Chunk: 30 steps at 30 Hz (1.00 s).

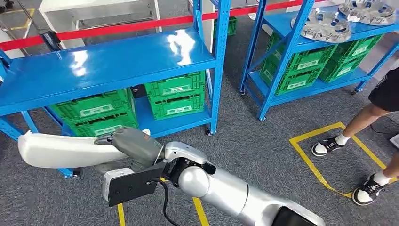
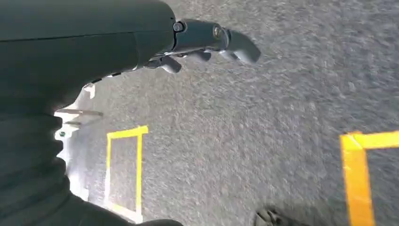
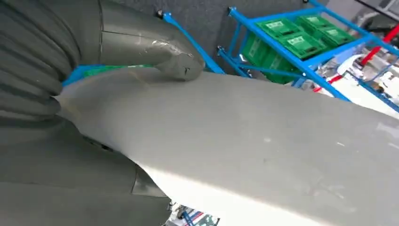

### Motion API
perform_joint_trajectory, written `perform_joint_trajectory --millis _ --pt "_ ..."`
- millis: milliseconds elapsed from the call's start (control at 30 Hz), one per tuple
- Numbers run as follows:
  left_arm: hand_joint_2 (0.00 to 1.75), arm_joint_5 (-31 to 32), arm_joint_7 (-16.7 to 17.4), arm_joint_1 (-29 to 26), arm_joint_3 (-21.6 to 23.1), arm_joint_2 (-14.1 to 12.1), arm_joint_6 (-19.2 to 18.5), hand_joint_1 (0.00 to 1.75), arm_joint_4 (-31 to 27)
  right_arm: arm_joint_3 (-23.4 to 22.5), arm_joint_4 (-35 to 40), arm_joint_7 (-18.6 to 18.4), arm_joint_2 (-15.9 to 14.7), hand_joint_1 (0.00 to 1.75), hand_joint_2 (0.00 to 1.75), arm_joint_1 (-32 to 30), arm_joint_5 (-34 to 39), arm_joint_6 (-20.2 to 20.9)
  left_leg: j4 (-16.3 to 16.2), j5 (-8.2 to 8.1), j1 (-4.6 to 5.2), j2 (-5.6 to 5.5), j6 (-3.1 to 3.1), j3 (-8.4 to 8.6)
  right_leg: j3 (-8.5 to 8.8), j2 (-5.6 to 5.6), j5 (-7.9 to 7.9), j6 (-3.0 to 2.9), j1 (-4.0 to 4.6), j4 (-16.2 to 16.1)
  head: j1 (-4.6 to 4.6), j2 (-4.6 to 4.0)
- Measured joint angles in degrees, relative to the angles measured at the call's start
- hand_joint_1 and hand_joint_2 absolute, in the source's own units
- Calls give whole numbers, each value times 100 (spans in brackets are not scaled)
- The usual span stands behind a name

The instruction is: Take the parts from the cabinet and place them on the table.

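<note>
A: What is the right hand [image 1: 134,146] doing?

B: It grips a long white part [image 1: 61,150], thumb pressed on the upper face and the rest of the hand wrapped under it. The part juts sideways from the hand, in front of the near blue rack [image 1: 108,61] and level with its lower shelf.

A: And in the right wrist view?

B: The same white part [image 3: 263,141] spreads wide across the picture, with the thick grey thumb [image 3: 155,47] lying flat on it.

A: The left hand [image 2: 207,40]?

B: It hangs over grey carpet [image 2: 244,136] marked with yellow tape [image 2: 124,134]. The fingers are apart and hold nothing.

A: What containers are there?

B: Green crates [image 1: 136,106] sit stacked in pairs on the near rack's lower shelf, under its bare, shiny top shelf. Each has a white label; what is inside I cannot tell. To the right of the near rack stands a second blue rack [image 1: 301,52] with more green crates [image 1: 320,63] on its lower levels.

A: Anything on top of that one?

B: Round silver metal parts [image 1: 346,19] lie on its top shelf.

A: Anyone nearby?

B: A person's legs [image 1: 362,136], in black and white trainers, stand in front of the second rack, by a yellow taped square on the floor.
</note>
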<state>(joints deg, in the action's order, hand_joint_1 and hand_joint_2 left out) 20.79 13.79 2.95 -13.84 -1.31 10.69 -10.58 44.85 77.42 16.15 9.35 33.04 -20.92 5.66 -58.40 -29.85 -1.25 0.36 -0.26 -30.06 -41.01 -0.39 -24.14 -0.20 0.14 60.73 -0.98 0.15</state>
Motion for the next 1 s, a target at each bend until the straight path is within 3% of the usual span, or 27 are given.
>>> perform_joint_trajectory --millis 67,100,133,167,200,233,267,300,333,400,433,467,500,533,600,633,667,733,767,800,833,867,967,1000 --pt "175 13 4 -2 0 -20 0 0 0 -4 -17 4 -15 175 175 -15 0 -2 -9 160 2 11 25 -162 -180 8 -744 63 -20 726 0 0" --pt "175 15 4 -4 0 -22 0 0 0 -4 -28 4 -20 175 175 -21 0 -2 -18 246 7 12 23 -266 -257 8 -980 79 -23 1177 -2 0" --pt "175 17 4 -7 0 -37 0 0 2 -4 -41 4 -31 175 175 -36 0 -2 -27 327 10 13 19 -379 -278 8 -1019 83 -23 1537 0 0" --pt "175 17 4 -7 0 -37 0 0 2 -4 -55 4 -39 175 175 -52 0 -2 -41 394 12 16 12 -478 -206 8 -889 76 -23 1627 -2 0" --pt "175 24 4 -7 0 -37 0 0 2 -4 -68 4 -44 175 175 -66 0 -2 -53 462 16 21 3 -577 -6 9 -686 55 -22 1495 -2 0" --pt "175 42 4 -7 0 -37 0 0 2 -7 -70 7 -48 175 175 -79 0 -2 -61 525 18 20 -13 -663 284 13 -517 26 -16 1161 -2 0" --pt "175 57 -9 -6 0 -35 0 0 2 -9 -70 15 -48 175 175 -85 0 -2 -67 591 22 19 -32 -739 686 20 -463 -26 -1 651 -2 0" --pt "175 72 -35 1 0 -33 0 0 -2 -11 -68 28 -46 175 175 -83 0 0 -78 646 13 19 -49 -773 1103 27 -624 -87 17 114 -2 0" --pt "175 79 -123 -7 0 -31 0 0 -4 -17 -79 77 -46 175 175 -87 2 13 -78 702 34 12 -98 -808 1337 24 -810 -110 50 -368 4 0" --pt "175 94 -286 -6 0 -42 -48 0 -4 -28 -179 192 -46 175 175 -100 31 15 12 841 6 17 -179 -783 1244 37 -700 -139 77 -321 -35 0" --pt "175 116 -328 1 0 -37 -66 0 -4 -28 -227 223 -44 175 175 -104 33 7 60 911 -3 14 -218 -784 1208 38 -643 -181 87 -333 -26 0" --pt "175 144 -334 3 0 -35 -85 0 4 -28 -289 230 -46 175 175 -111 17 -11 70 949 -5 2 -254 -824 1161 17 -520 -238 35 -416 -26 0" --pt "175 173 -328 7 0 -20 -116 0 4 -28 -341 223 -41 175 175 -110 -7 -48 -12 721 -11 -9 -270 -889 1112 3 -435 -276 32 -429 -24 0" --pt "175 218 -252 16 0 0 -140 0 2 -31 -384 204 -48 175 175 -112 -69 -129 -267 323 -6 -11 -283 -975 1014 9 -347 -316 25 -438 0 0" --pt "175 251 -70 52 0 20 -212 0 9 -46 -426 160 -96 175 175 -151 -142 -214 -1119 -334 -4 -12 -329 -1116 823 11 -183 -323 34 -431 4 0" --pt "175 245 -37 67 0 46 -225 0 9 -68 -452 140 -142 175 175 -182 -155 -214 -1512 -437 -3 -13 -342 -1155 716 4 -106 -320 37 -420 4 0" --pt "175 212 -35 78 0 81 -225 0 9 -85 -468 125 -193 175 175 -213 -155 -199 -1705 -337 -4 -12 -348 -1110 606 -4 -32 -309 37 -401 4 0" --pt "175 164 -79 97 0 138 -223 0 7 -103 -503 142 -330 175 175 -231 -153 -155 -1438 86 -8 -11 -349 -741 382 -13 96 -273 23 -334 2 0" --pt "175 157 -81 109 0 164 -221 0 5 -118 -509 153 -378 175 175 -236 -144 -149 -1026 207 -13 -11 -345 -398 264 -12 155 -249 12 -287 2 0" --pt "175 153 -85 131 0 184 -221 0 -2 -127 -507 170 -408 175 175 -235 -135 -138 -458 -22 -17 -19 -336 21 184 -8 214 -216 14 -219 4 0" --pt "175 153 -92 147 0 195 -221 0 -7 -140 -507 179 -431 175 175 -235 -135 -133 39 -261 32 -26 -311 332 119 2 252 -177 33 -176 7 0" --pt "175 153 -105 153 0 210 -221 0 -7 -144 -509 186 -450 175 175 -248 -131 -123 -3 -260 43 -49 -216 242 127 -9 309 -134 37 -202 -9 0" --pt "175 149 -114 154 0 254 -221 0 0 -153 -514 186 -507 175 175 -253 -131 -114 32 -103 40 -26 -43 127 99 -5 503 -24 28 -275 7 0" --pt "175 144 -127 171 0 267 -225 0 4 -160 -516 175 -529 175 175 -253 -116 -103 33 -26 28 7 15 46 37 25 292 21 -7 -187 5 0"
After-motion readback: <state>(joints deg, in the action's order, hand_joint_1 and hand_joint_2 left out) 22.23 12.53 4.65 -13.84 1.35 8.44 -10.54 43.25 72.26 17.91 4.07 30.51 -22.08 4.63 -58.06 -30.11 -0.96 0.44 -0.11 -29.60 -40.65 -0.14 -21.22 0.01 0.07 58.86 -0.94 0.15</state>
